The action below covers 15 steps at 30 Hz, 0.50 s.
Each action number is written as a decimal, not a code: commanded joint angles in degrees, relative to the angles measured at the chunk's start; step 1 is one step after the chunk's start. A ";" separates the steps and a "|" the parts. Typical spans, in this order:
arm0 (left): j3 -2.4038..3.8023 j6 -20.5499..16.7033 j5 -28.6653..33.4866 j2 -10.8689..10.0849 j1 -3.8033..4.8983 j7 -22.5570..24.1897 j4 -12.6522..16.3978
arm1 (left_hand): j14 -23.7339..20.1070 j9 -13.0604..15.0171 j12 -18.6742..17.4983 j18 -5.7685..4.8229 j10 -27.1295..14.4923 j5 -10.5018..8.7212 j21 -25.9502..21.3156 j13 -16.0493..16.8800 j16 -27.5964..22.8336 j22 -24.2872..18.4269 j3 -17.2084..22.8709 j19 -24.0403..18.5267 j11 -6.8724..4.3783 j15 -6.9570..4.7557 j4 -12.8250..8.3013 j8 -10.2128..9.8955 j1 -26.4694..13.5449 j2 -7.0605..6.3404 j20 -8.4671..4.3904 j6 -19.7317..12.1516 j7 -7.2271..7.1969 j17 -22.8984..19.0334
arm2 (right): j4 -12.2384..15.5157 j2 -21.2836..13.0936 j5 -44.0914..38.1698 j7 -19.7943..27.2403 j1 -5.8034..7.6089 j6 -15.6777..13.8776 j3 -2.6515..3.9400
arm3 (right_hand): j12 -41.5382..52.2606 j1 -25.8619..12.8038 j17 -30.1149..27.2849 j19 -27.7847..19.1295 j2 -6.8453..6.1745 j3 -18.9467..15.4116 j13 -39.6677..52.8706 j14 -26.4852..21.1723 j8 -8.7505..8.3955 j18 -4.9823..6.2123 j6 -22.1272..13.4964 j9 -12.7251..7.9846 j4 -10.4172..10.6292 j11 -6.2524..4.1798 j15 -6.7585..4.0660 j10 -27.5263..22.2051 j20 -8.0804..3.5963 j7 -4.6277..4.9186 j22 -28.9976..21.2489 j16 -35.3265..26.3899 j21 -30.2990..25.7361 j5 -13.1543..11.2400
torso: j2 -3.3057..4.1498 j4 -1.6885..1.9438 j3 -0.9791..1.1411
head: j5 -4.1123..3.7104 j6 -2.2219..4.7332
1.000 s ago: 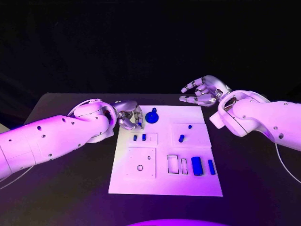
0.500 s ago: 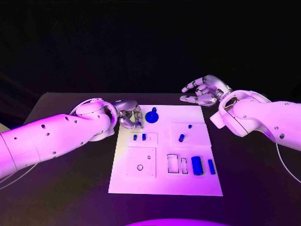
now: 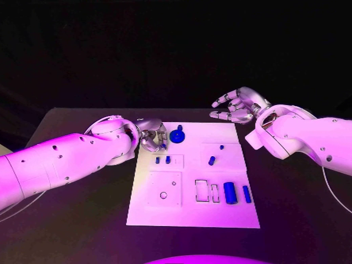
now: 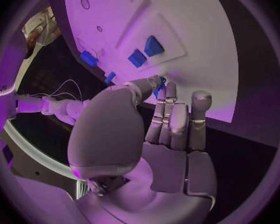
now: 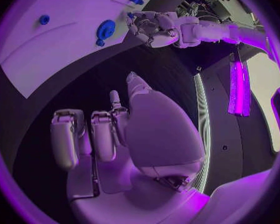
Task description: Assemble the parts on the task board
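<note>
The white rectangular task board (image 3: 193, 212) lies flat in the middle of the black counter (image 3: 73, 209). The left hand (image 3: 150, 135) is at the far left corner of the board, and its grasp is hard to read from the head view. In the left wrist view the thumb and one finger close on a small blue piece (image 4: 160, 84), of which only a small bit shows between the fingertips; its shape cannot be made out. Just beside this hand, on the far part of the board, lies a round dark blue part with a short stem (image 3: 177, 136).

The right hand (image 3: 238, 106) hangs above the counter behind the far right corner of the board, touching nothing, with its silver fingers apart and lightly curled.

On the board there are also two small blue pegs (image 3: 161, 160) left of the centre, one slanted blue peg (image 3: 212, 161) right of the centre, and two upright blue bars (image 3: 237, 194) near the right edge, beside two narrow outlined slots (image 3: 207, 192). No writing can be read on the board.
</note>
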 commanded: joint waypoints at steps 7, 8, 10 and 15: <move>-0.25 1.64 -0.24 0.47 -0.01 0.00 -0.28 | 0.33 0.09 -0.34 -0.83 0.40 -0.03 -0.30 -0.04 0.21 -0.10 0.25 0.27 0.12 -0.04 -0.14 -0.38 -0.43 0.07 0.13 0.45 0.04 -0.10 | 0.13 -0.02 -0.62 0.31 -0.02 0.23 0.01 | -0.22 -0.20 8.93 3.88 0.33 0.13 6.42 4.41 0.28 0.41 -0.30 -0.09 0.15 -0.15 0.06 -0.15 -0.09 0.12 11.98 -0.36 -0.21 0.33 | 0.00 0.04 -0.02 | -0.05 -0.02; -0.29 1.73 -0.24 0.50 -0.01 0.00 -0.28 | 0.33 0.09 -0.34 -0.83 0.40 -0.03 -0.30 -0.04 0.21 -0.10 0.25 0.27 0.12 -0.04 -0.14 -0.38 -0.43 0.07 0.13 0.45 0.04 -0.10 | 0.13 -0.02 -0.62 0.32 -0.02 0.22 0.01 | -0.22 -0.20 8.93 3.88 0.33 0.13 6.42 4.41 0.28 0.41 -0.30 -0.09 0.15 -0.15 0.06 -0.15 -0.09 0.12 11.98 -0.36 -0.21 0.33 | -0.01 0.02 -0.01 | -0.06 -0.04; -0.35 1.86 -0.23 0.55 -0.01 0.03 -0.28 | 0.33 0.09 -0.34 -0.83 0.40 -0.03 -0.30 -0.04 0.21 -0.10 0.25 0.27 0.12 -0.04 -0.14 -0.38 -0.43 0.07 0.13 0.45 0.04 -0.10 | 0.13 -0.01 -0.62 0.33 -0.02 0.22 0.01 | -0.22 -0.20 8.93 3.88 0.33 0.13 6.42 4.41 0.28 0.41 -0.30 -0.09 0.15 -0.15 0.06 -0.15 -0.09 0.12 11.98 -0.36 -0.21 0.33 | -0.01 0.01 0.00 | -0.06 -0.07; -0.45 2.08 -0.17 0.59 -0.01 0.22 -0.09 | 0.34 0.12 -0.39 -0.84 0.47 -0.03 -0.31 -0.04 0.21 -0.09 0.29 0.29 0.10 -0.05 -0.22 -0.40 -0.35 0.09 0.12 0.49 0.03 -0.10 | 0.12 -0.01 -0.62 0.34 -0.02 0.21 0.01 | -0.22 -0.20 8.93 3.88 0.33 0.13 6.42 4.41 0.28 0.41 -0.30 -0.09 0.15 -0.15 0.06 -0.15 -0.09 0.12 11.98 -0.36 -0.21 0.33 | 0.01 0.02 -0.01 | -0.10 -0.15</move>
